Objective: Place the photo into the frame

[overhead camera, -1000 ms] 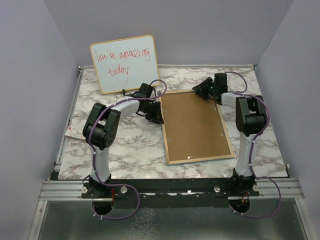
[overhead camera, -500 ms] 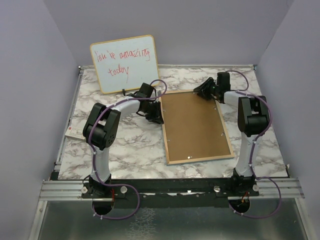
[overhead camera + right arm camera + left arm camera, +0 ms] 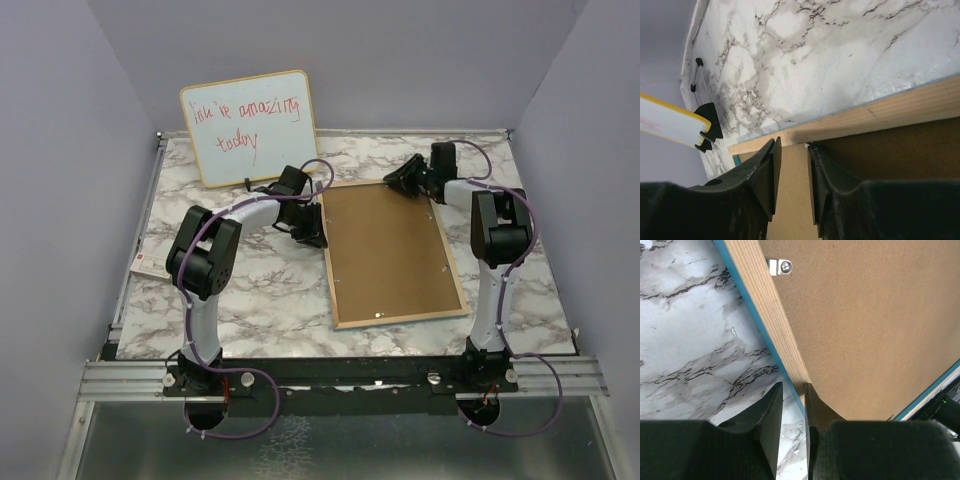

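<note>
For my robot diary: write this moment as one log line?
frame: face-down | left gripper: pinching left rim | right gripper: at far rim, grip unclear | photo: unseen

Fingers (image 3: 769, 425) apparently pinch the frame (image 3: 765, 305) edge.

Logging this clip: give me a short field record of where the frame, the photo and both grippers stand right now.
frame: flat on the table, backing board facing up
photo: not in view
left gripper: closed on the frame's left rim
right gripper: at the frame's far rim, fingers slightly apart, grip unclear
whiteboard: propped at the back left
</note>
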